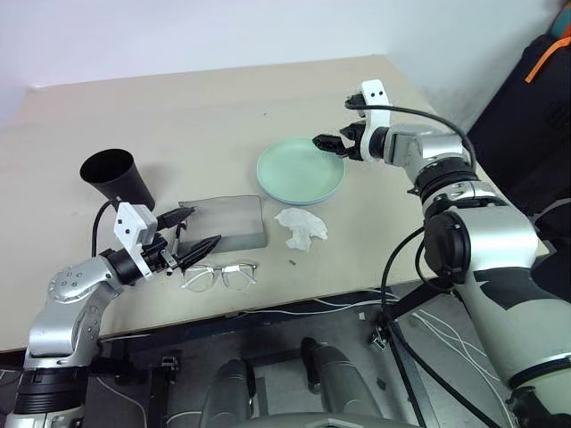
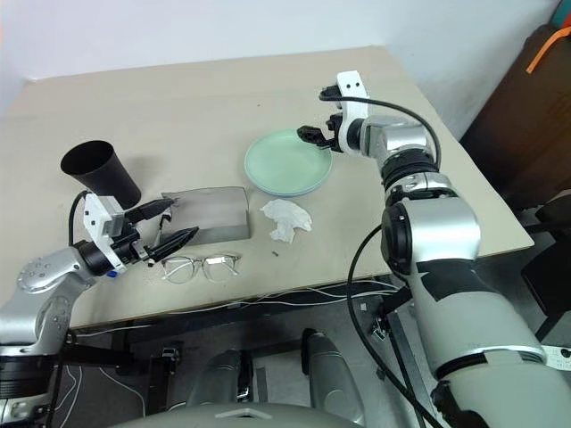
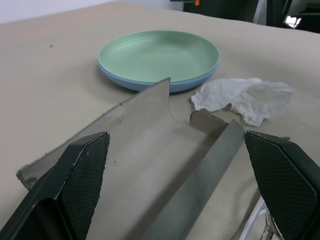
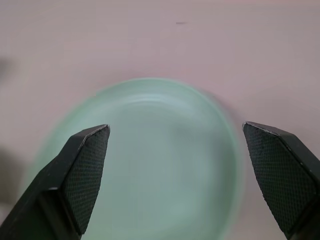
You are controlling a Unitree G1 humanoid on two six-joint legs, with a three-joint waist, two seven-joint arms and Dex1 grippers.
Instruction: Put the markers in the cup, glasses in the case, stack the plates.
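Plates stacked on the surface (image 1: 80,116), both claws empty.

The mint green plate (image 1: 300,169) sits on the light blue plate (image 3: 131,83). The right claw (image 1: 338,143) hovers at the stack's far-right rim, fingers wide, pointing left across it. Nearer than the plates, the grey case (image 1: 228,220) lies long axis left-right; the glasses (image 1: 218,275) lie just in front of it, lenses side by side along the same line. The left claw (image 1: 194,230) gapes wide at the case's left end. The black cup (image 1: 117,178) stands left of the case. A crumpled tissue (image 1: 302,227) lies just in front of the plates.

Looks like a robotics lab/test bay: plain beige surface (image 1: 223,107) against a bare white wall (image 1: 178,36), loose white cables (image 1: 357,308) trailing under its front edge, black stand legs (image 1: 401,366) on a grey floor (image 1: 285,392), staged tabletop props.
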